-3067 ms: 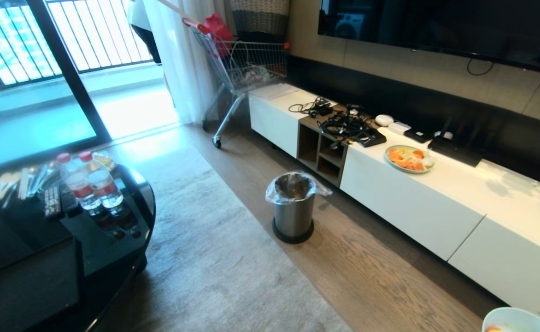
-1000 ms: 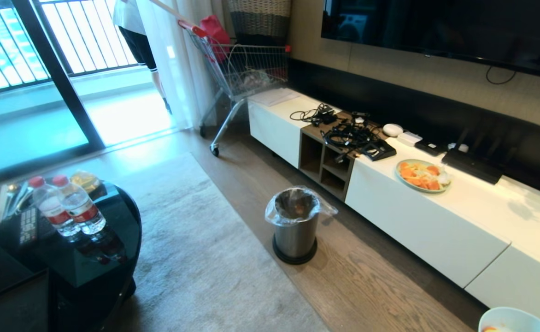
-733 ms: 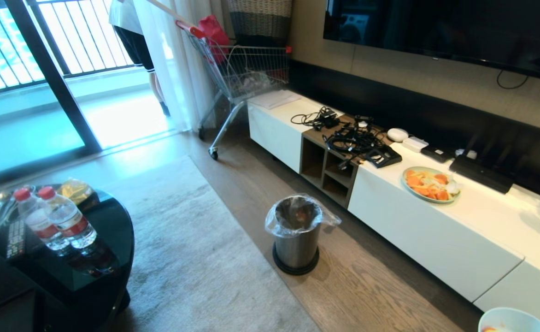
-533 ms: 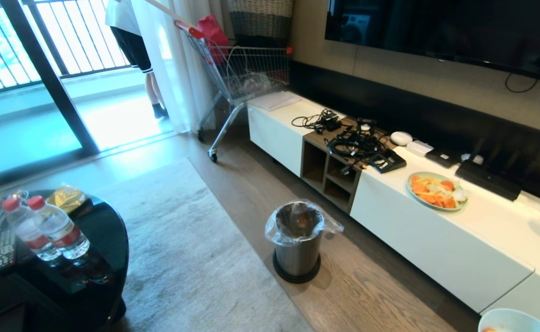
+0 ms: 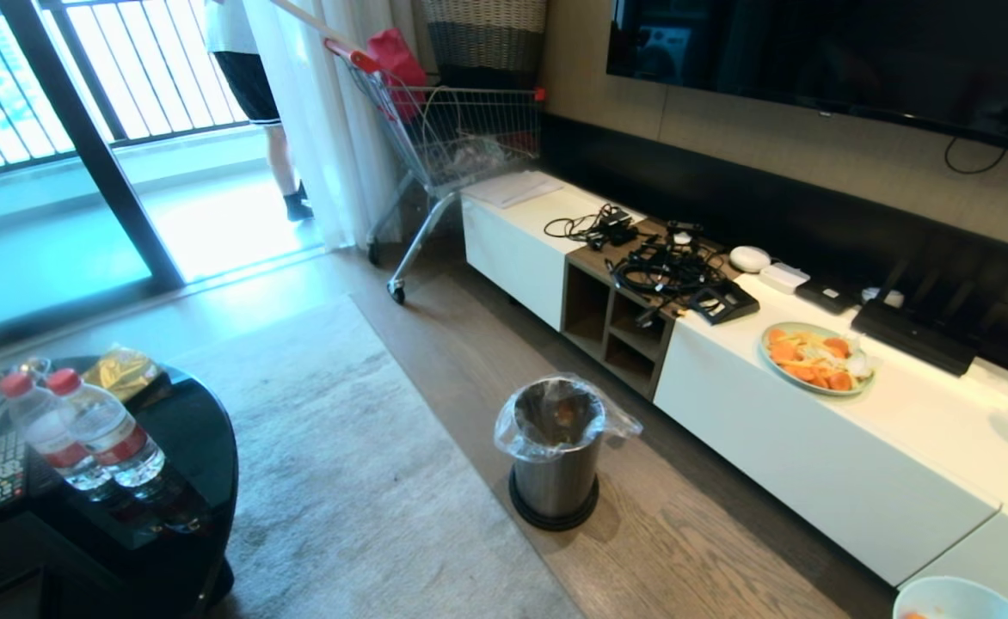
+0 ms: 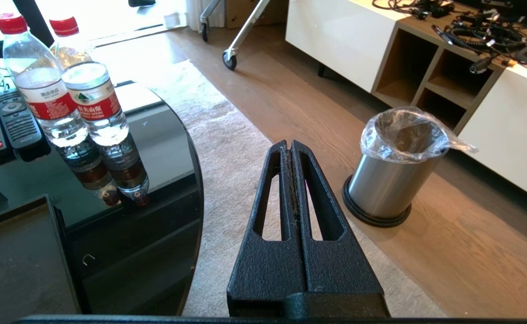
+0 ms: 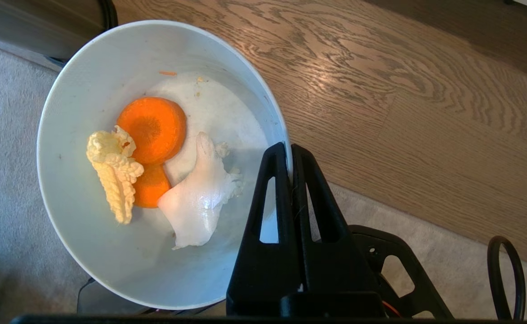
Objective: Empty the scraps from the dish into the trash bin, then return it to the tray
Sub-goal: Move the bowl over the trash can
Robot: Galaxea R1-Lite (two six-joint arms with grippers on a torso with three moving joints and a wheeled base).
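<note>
- My right gripper (image 7: 289,150): matte black, grainy-textured, slotted triangular fingers pressed together on the thin rim of the dish (image 7: 110,189), one finger inside the wall and one outside.
- The dish: small round white bowl, smooth glazed interior, held above the seam between the grey carpet and the wood-grain floor; its rim shows at the lower right corner of my head view (image 5: 955,597).
- The scraps (image 7: 155,166): two flat orange carrot rounds, a ruffled pale-yellow piece and a glossy white lump, lying together in the bowl's bottom.
- My left gripper (image 6: 290,148): same black textured fingers, closed flat against each other, holding nothing, beside the glass table.
- The trash bin (image 5: 555,456): brushed-steel cylinder, black base ring, crinkled clear liner folded over its mouth; stands on the wood floor between the carpet edge and the white cabinet, well apart from the dish.
- The tray (image 6: 16,265): matte black corner with low raised rim, on the glossy black tabletop near two clear water bottles (image 6: 65,90).
</note>
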